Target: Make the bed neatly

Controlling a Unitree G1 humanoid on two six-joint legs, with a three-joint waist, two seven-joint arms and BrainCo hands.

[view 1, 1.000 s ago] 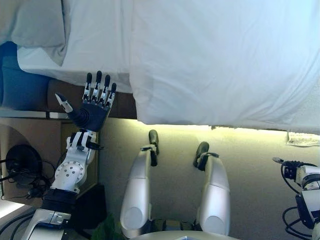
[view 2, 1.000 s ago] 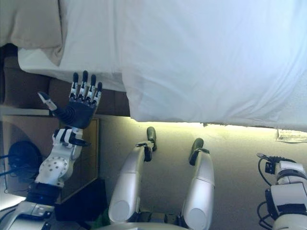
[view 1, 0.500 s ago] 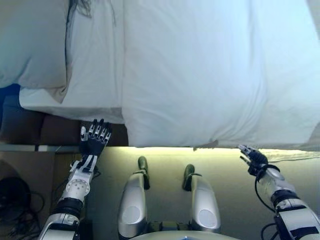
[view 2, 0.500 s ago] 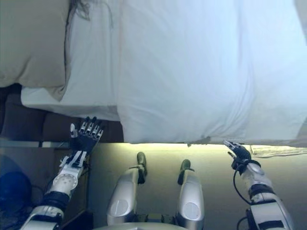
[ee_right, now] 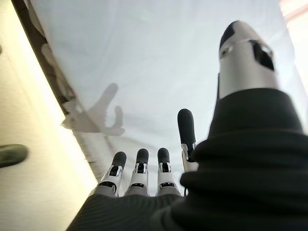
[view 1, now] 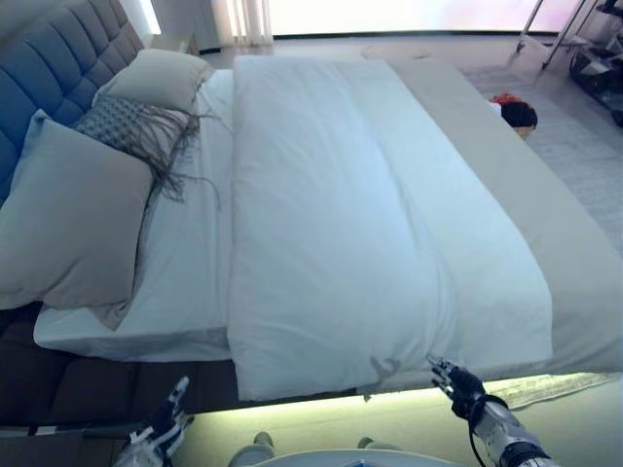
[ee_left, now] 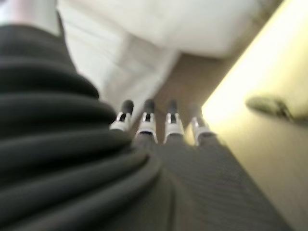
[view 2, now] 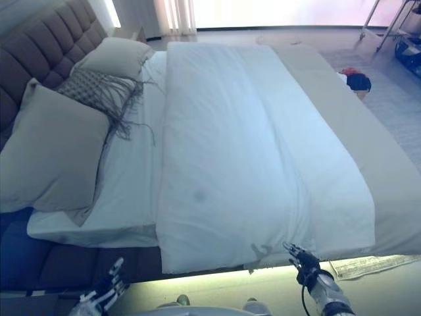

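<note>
Lying mostly made, the bed (view 1: 185,336) is carrying a white duvet (view 1: 370,233) spread smooth over its middle, with pillows (view 1: 68,224) stacked at the headboard. Its near hem is hanging slightly uneven, probably needing straightening. The right robot hand (view 1: 456,381) is hovering fingers spread just off that hem; the left robot hand (view 2: 105,286) is hanging open below. A basket of clothes is showing beyond the bed.

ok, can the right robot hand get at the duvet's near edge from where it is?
Probably yes. The right robot hand is open, just above the hanging near edge of the white duvet, fingers pointing at it, with nothing between them.
</note>
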